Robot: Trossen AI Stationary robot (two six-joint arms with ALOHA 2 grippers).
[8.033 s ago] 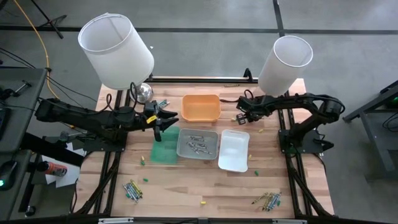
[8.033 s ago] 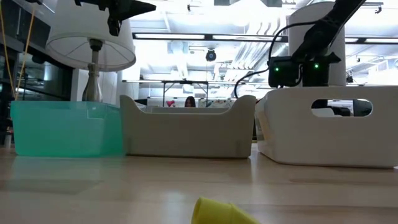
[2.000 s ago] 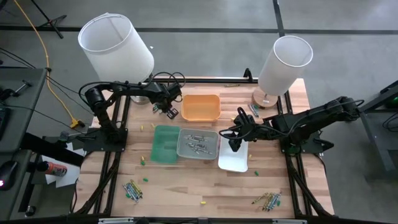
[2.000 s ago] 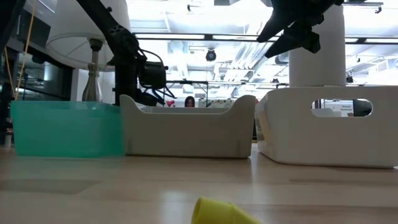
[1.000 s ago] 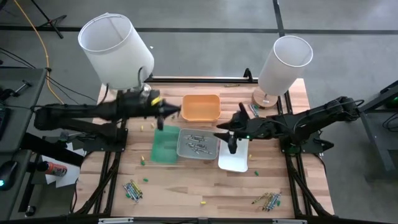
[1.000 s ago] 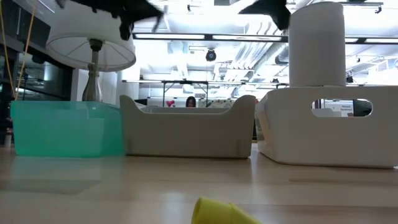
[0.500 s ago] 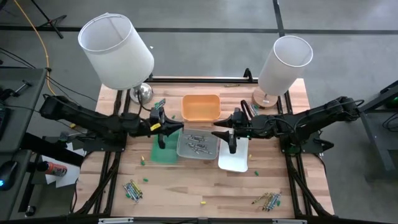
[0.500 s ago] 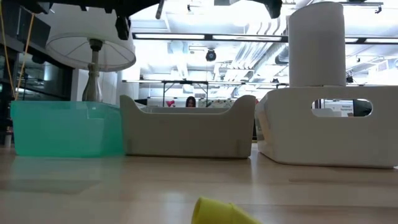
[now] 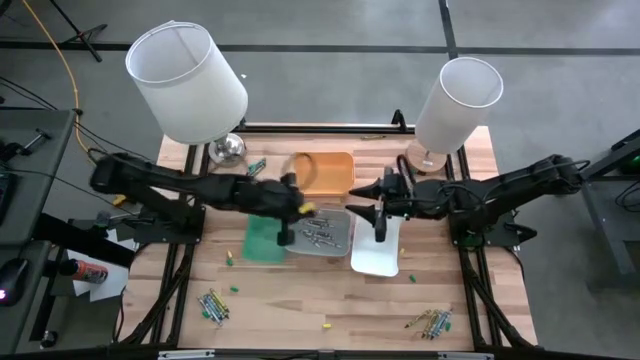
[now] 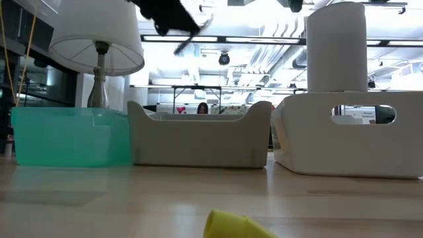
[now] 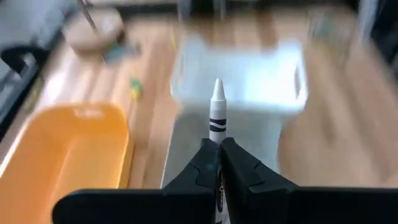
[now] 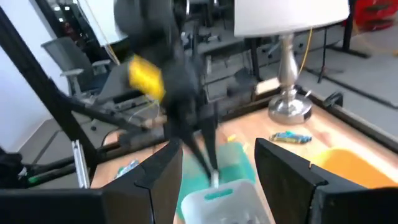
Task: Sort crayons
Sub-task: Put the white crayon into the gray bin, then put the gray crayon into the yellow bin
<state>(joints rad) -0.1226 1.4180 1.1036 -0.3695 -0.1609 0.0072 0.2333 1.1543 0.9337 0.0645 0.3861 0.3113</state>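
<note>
Starting nearest the low camera, we see a yellow crayon stub (image 10: pixel 232 225) lying on the wooden table (image 9: pixel 300 300), and further small bundles of loose paper-wrapped crayons (image 9: pixel 212 306) near the front corners. Behind these stand the translucent green plastic tray (image 9: pixel 258 243), the grey rectangular plastic tray (image 9: pixel 335 243) with several grey-wrapped crayons (image 9: pixel 318 232) already lying in it, and the white plastic tray (image 9: pixel 375 258); the orange plastic tray (image 9: pixel 330 175) sits farther back, beyond the grey one.

Our left gripper (image 11: pixel 219 163) hangs above the grey tray's far-left side, its fingers pressed together on a white-tipped crayon with a black-and-white wrap (image 11: pixel 216 112), which sticks straight out past the fingertips. Our right gripper (image 9: pixel 378 205) hovers over the gap between the grey and white trays with its fingers spread and nothing between them.

We judge the crayon to be light and stiff but brittle: wax snaps if bent, and the paper sleeve can slide. The best hold is across the wrapped middle, never the bare tip, with only a light squeeze. Here the pinch seems to sit low on the stick, so it may pivot when moved quickly. At the far back stand two white-shaded table lamps (image 9: pixel 188 80), with a few more crayons (image 9: pixel 256 165) beside the left one's base.
</note>
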